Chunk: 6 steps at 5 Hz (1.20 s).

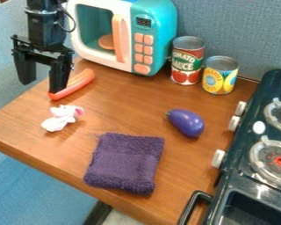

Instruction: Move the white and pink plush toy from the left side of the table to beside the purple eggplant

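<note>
The black gripper (42, 87) hangs at the upper left, its two fingers spread apart with nothing between them. Its right finger is in front of part of an orange-red hot dog toy (78, 83), which lies at the table's left side. Below the gripper lies a small white plush toy (62, 117) with pink ears. A folded purple towel (125, 162) lies toward the front of the table. To the right, a purple toy eggplant (186, 122) rests on the wood.
A teal and white toy microwave (157, 26) stands at the back, with a round orange piece (106, 42) inside. Beside it are a tomato sauce can (187, 60) and a yellow can (220, 75). A dark toy stove (266, 132) borders the right side.
</note>
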Motion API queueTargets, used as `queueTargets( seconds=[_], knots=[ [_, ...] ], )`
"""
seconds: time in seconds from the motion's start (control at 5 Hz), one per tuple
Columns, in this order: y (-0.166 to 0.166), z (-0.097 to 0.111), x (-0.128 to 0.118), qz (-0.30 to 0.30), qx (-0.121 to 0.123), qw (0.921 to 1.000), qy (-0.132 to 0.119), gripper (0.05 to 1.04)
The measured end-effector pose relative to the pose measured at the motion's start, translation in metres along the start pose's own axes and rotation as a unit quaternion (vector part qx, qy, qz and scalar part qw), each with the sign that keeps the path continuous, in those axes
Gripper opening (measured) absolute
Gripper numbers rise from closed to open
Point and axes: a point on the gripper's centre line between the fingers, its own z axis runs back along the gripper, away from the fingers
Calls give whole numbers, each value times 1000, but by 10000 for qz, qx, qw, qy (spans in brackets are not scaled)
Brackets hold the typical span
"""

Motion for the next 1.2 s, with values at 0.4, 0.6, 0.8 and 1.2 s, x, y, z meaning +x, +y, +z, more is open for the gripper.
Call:
queueTargets(
  seconds=[0.4,0.6,0.8,1.2],
  knots=[
    [-16,-30,10,61,-1,9995,325,1001],
    [-24,-32,26,13,71,9996,256,1001],
    [-16,-56,38,188,339,9973,630,1001],
    [-2,-84,43,416,901,9866,1293,1001]
  ],
)
